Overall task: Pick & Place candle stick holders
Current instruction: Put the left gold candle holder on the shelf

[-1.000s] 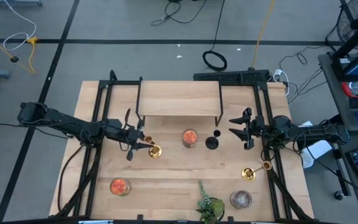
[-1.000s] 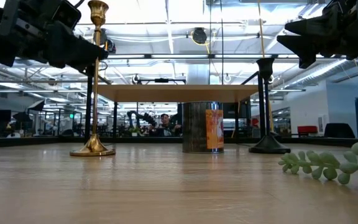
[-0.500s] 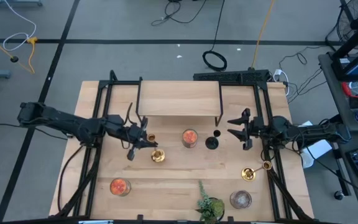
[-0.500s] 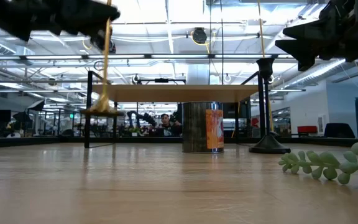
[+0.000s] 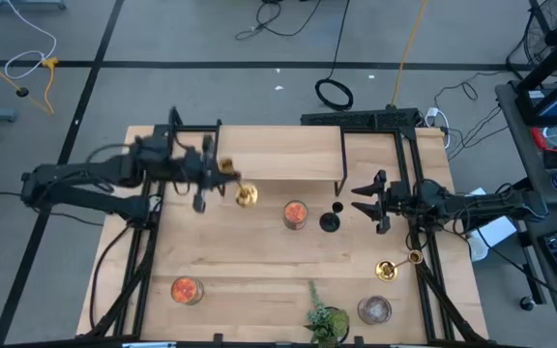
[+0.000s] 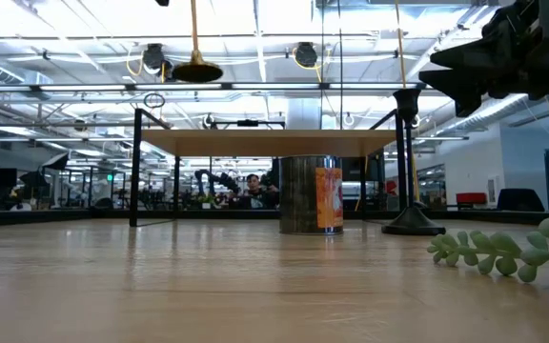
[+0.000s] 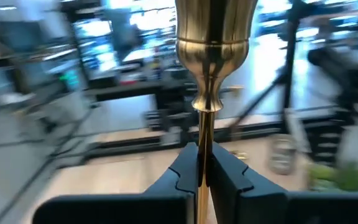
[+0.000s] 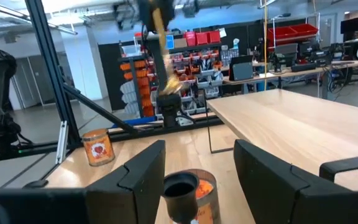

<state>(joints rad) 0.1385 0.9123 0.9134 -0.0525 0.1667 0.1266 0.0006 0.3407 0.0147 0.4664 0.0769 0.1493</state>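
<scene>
My left gripper point(image 5: 217, 180) is shut on a shiny gold candlestick holder point(image 5: 244, 195) and holds it high above the table, in front of the raised wooden shelf point(image 5: 278, 153). Its round base point(image 6: 196, 71) shows in the low view. My right gripper point(image 5: 364, 201) is open and level at the table's right. Its fingers stand apart to the right of the short black holder's cup point(image 8: 180, 188) without touching it. The black holder point(image 5: 331, 219) stands on its base. A second gold holder point(image 5: 388, 269) stands at the near right. My left gripper pinches the gold holder's thin stem point(image 7: 202, 140), a little below the cup point(image 7: 215, 28), between its two fingers point(image 7: 182, 171). The fingers come level from the table's left and lie across the stem. The holder hangs upright, base down, lifted clear of the table.
An orange-filled jar candle point(image 5: 296, 214) stands left of the black holder, another point(image 5: 187, 289) at the near left, and a grey one point(image 5: 374, 309) at the near right. A small green plant point(image 5: 325, 319) sits at the near edge. Black frame legs point(image 5: 340, 179) carry the shelf.
My left gripper has risen steeply and gone toward the table's far edge and the shelf. It has carried the gold holder from standing on the table to hanging upright high above it. The other things have not moved.
</scene>
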